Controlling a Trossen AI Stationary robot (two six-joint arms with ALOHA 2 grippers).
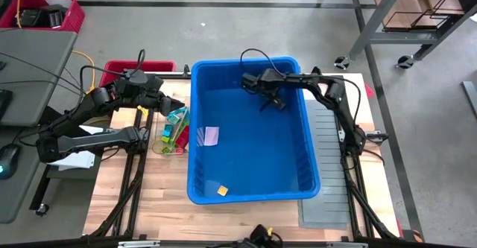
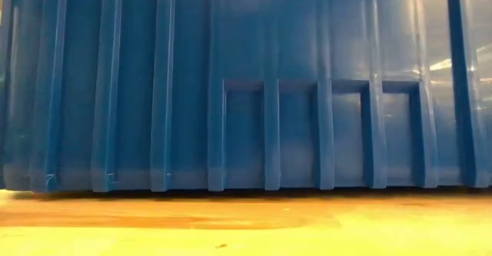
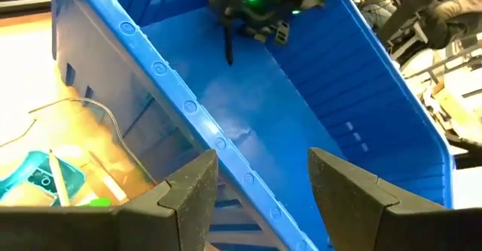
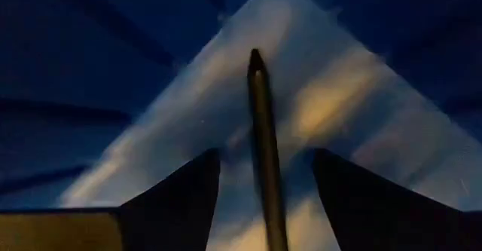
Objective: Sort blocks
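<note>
Small orange block lay on blue bin floor, left claw gaped empty at rim, right claw gaped around thin dark rod.

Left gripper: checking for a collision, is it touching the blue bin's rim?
Cannot tell. In the left wrist view the open left gripper straddles the bin rim, but no view plainly shows contact or a gap.

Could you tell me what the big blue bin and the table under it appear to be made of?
The blue bin looks like moulded plastic with a slight gloss: its wall carries stiffening ribs in the low view and its floor shows soft light reflections. The table looks like pale, matte wood, with visible grain and plank lines; whether it is solid or laminated cannot be told.
</note>
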